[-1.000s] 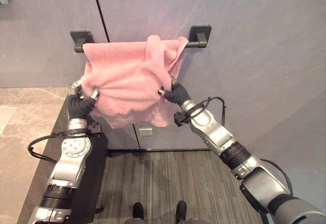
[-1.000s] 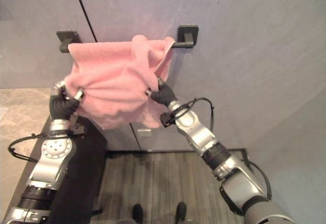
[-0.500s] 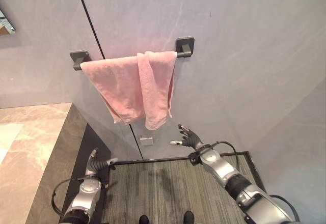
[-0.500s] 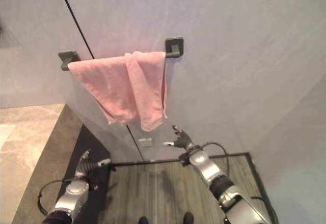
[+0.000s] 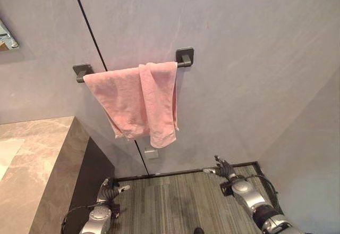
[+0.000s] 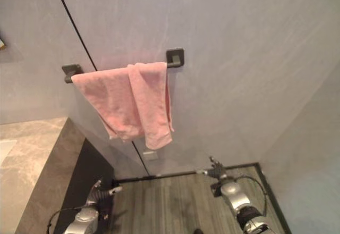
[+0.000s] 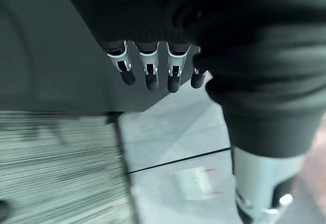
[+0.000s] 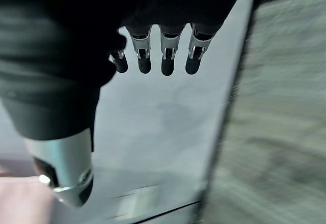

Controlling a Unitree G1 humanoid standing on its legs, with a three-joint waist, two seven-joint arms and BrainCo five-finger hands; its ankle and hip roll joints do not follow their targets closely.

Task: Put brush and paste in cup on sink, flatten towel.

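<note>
A pink towel hangs over a dark wall rail, spread along nearly the whole rail, with a folded strip overlapping its right part. Both hands are well below the towel and apart from it. My left hand is well above the floor beside the dark cabinet side, fingers straight and holding nothing. My right hand is well above the floor at the right, fingers spread and holding nothing. In the wrist views the left hand's fingers and the right hand's fingers extend straight toward the wall.
A marble-look counter with a dark cabinet side stands at the left. The grey wall has a thin dark vertical seam and a small white plate low down. A striped grey floor lies below.
Both hands let go of the towel and dropped lower. The towel now hangs freely on the rail. The camera view has shifted as well.
</note>
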